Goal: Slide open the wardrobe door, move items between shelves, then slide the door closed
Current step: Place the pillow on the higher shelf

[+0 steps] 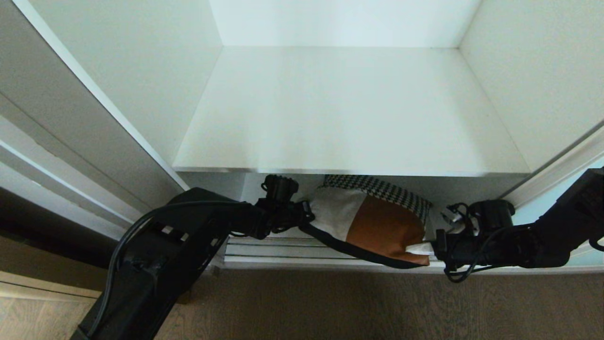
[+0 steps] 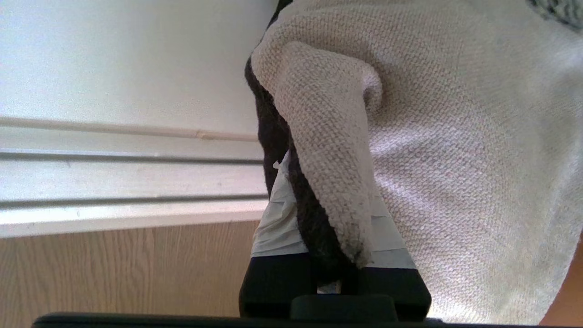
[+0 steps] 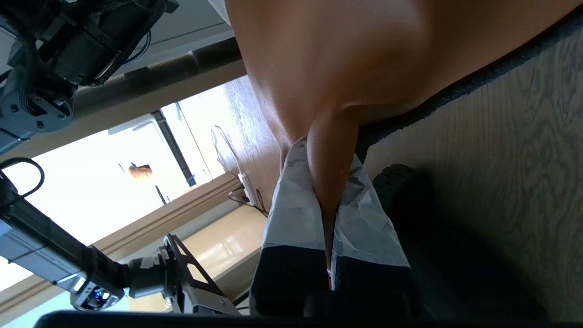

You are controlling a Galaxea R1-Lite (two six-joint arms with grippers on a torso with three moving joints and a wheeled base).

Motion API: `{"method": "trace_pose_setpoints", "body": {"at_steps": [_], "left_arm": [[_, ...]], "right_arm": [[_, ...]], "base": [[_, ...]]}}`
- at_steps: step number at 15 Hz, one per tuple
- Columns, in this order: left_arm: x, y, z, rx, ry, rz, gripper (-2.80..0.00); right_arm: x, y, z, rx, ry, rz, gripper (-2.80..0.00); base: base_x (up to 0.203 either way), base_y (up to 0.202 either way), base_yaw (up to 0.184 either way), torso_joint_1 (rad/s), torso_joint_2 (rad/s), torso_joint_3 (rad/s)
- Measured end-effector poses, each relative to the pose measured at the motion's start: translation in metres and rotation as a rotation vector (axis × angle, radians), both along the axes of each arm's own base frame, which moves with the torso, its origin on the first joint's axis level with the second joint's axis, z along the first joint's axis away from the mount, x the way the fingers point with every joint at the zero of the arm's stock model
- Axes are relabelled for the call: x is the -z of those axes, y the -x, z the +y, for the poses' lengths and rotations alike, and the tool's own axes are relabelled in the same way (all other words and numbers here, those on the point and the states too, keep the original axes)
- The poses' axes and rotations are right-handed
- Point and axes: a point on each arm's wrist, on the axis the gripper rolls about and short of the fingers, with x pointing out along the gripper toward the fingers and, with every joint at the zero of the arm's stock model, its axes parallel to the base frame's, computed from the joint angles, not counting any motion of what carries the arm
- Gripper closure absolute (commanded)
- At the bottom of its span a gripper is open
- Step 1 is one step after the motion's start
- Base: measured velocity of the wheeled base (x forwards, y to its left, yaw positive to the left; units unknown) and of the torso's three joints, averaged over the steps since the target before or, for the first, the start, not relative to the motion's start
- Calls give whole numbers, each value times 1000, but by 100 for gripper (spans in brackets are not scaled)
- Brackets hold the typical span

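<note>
Left gripper [image 2: 334, 255] and right gripper [image 3: 331, 228], each pinching one edge of the patchwork cushion [image 1: 373, 219]; the pinches risk slipping, or snagging the shelf [image 1: 351, 113] above.

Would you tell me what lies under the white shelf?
Under the white shelf sits a patchwork cushion, pinched by the left gripper and the right gripper. Its rear part is hidden by the shelf.
</note>
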Motion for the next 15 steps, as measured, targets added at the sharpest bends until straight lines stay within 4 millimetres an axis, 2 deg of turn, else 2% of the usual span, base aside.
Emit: {"method": "trace_pose_setpoints", "body": {"at_steps": [4,8,11,15], "left_arm": [[-1,17,6,58,15,44,0],[-37,45,17,129,64,24,0],[-57,67,20,153,70,0,0],[-69,97,20,183,56,22,0]], "right_arm": [[-9,8,-1,4,13,-14,0],[-25,16,-1,34,44,-45,0],[-29,28,-2,40,43,-36,0],[-37,40,13,18,61,-36,0]], "base": [[0,0,0,0,0,0],[0,0,0,0,0,0],[0,0,0,0,0,0],[0,0,0,0,0,0]]}}
